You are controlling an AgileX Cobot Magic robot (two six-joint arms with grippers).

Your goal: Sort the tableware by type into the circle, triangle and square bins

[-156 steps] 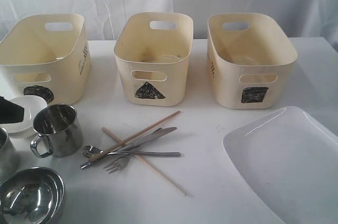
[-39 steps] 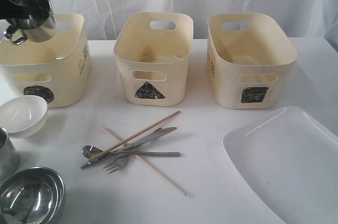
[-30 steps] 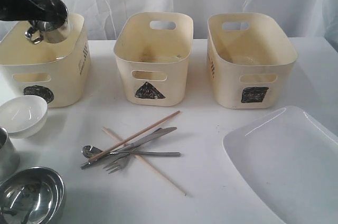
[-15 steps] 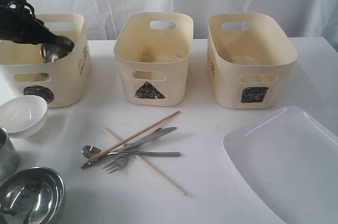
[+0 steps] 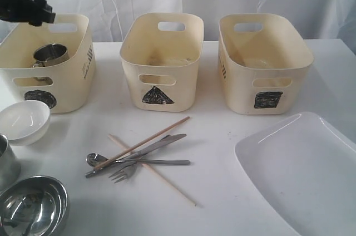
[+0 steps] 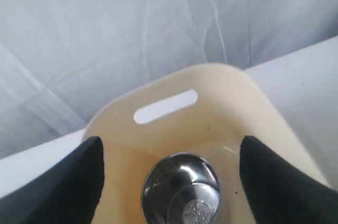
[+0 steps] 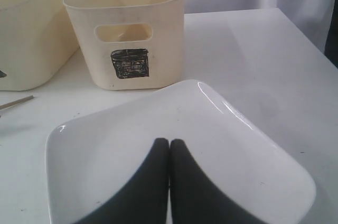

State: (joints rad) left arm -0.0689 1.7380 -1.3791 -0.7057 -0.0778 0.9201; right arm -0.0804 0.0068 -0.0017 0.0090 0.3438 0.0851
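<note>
White tabletop point(image 5: 222, 136); shiny steel mug point(image 5: 50, 54) inside cream circle-marked bin point(image 5: 69, 83); left gripper point(image 6: 170, 147) spread, retract back and a little up; right gripper point(image 7: 169, 143) pressed together.

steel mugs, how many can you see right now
2. One steel mug sits inside the circle bin; a second mug stands at the left frame edge, partly cut off. Others may be out of frame.

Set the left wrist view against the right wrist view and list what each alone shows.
Left wrist only: a steel mug sitting in the circle bin, under the part-open left hand. Right wrist only: the shut right hand over the white plate, and the square bin. Both: white table and pale curtain.
</note>
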